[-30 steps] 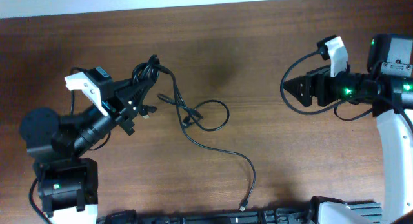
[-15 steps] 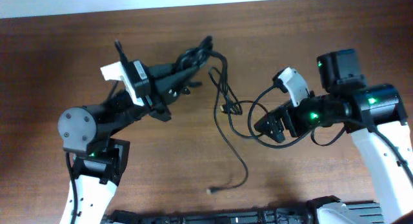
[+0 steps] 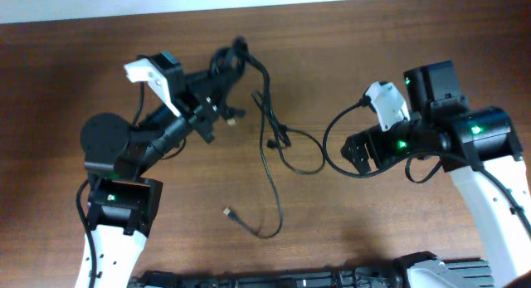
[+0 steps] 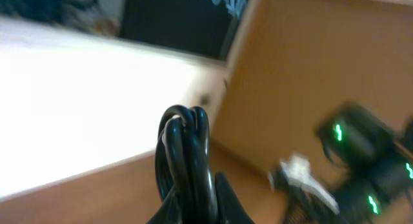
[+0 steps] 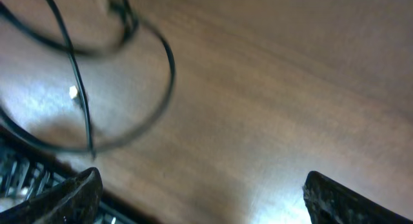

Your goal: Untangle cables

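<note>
The cables (image 3: 270,147) are thin black cords that trail in loops across the middle of the wooden table, one metal-tipped plug (image 3: 226,212) lying near the front. My left gripper (image 3: 226,68) is shut on a bunched loop of the cables, seen as thick black folds between its fingers in the left wrist view (image 4: 187,159). My right gripper (image 3: 353,153) is open and empty, just right of the loops. Blurred cable loops (image 5: 97,75) and a plug tip (image 5: 73,91) show in the right wrist view, ahead of the open fingers (image 5: 200,198).
The brown wooden table (image 3: 332,56) runs to a pale strip at the far edge. A dark ribbed strip (image 3: 274,280) lies along the front edge. The right arm's own thick wire (image 3: 332,130) arcs beside the cable loops.
My left gripper has pulled the cable bundle back to the left and up. The trailing cables and plug shifted left with it. My right gripper has backed slightly to the right.
</note>
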Robot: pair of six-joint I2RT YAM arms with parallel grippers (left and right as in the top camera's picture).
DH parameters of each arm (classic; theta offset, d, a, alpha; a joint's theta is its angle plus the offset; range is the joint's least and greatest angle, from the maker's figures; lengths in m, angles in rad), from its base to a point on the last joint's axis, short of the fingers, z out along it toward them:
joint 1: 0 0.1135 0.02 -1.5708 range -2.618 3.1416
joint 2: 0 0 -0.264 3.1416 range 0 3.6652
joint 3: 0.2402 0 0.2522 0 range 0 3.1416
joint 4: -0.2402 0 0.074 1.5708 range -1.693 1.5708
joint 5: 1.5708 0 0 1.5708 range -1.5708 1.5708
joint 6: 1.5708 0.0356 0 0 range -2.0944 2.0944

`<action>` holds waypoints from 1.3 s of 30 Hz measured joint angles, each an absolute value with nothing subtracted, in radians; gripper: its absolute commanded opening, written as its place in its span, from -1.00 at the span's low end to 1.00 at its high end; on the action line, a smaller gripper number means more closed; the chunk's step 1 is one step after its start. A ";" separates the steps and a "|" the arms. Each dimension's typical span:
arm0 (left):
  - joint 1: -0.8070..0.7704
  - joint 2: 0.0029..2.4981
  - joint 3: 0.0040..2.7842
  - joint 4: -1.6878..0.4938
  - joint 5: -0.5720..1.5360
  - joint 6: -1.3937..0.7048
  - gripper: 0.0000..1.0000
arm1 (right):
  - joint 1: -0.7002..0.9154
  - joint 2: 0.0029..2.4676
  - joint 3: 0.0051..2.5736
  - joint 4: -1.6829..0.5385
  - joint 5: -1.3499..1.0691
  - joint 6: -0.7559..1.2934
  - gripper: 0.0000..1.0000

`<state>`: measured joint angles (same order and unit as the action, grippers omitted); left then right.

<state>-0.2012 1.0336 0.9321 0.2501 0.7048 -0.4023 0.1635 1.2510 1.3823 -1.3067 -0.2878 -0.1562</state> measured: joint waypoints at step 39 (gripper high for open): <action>-0.390 1.101 0.931 0.211 1.105 -0.226 0.98 | 0.165 1.239 1.513 -1.120 -1.067 -0.840 -0.92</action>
<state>-0.3901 1.1007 0.9306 0.2111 1.1049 -0.2256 0.1654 1.2388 1.5131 -1.1202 -1.0672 -0.8398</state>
